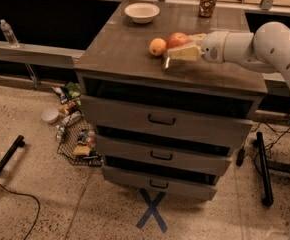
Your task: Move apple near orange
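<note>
The apple [176, 39], larger, red and shiny, is on or just above the dark cabinet top [120, 49], right beside the smaller yellow-orange orange [157, 47]; the two look nearly touching. My gripper [179, 48] reaches in from the right on a white arm [245, 46]. It is opening around the apple, with one pale finger [185, 53] across the fruit's front and the other behind it. I cannot tell whether the apple rests on the top or is held just above it.
A white bowl [142, 12] and a brown can [208, 0] stand at the back of the cabinet top. Three drawers [161, 120] face front. A wire basket of snacks [77, 141] and a blue X [152, 209] are on the floor. A water bottle [8, 32] stands at left.
</note>
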You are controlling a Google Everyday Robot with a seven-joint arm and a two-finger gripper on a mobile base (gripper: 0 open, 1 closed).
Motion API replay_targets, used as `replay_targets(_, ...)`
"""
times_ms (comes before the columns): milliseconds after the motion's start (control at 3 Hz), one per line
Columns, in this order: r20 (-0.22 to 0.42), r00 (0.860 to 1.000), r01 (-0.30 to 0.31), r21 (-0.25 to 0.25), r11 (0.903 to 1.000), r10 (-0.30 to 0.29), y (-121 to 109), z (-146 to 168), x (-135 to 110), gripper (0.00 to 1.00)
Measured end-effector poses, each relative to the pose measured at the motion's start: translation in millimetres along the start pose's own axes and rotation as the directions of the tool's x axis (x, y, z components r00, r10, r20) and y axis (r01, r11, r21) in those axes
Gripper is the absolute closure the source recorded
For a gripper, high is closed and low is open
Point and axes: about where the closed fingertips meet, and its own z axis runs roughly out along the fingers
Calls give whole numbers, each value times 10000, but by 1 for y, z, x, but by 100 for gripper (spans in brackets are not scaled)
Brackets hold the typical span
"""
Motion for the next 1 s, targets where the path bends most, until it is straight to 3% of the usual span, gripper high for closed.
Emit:
replay_targets(333, -77, 9998, 178, -125, 9998, -179, 16, 11, 8, 38)
replay_targets(667, 75, 9992, 388, -193, 9991, -387, 18, 30, 8, 14)
replay_targets(1000, 92, 9994, 340, -267, 9991, -338, 18, 40, 11, 0)
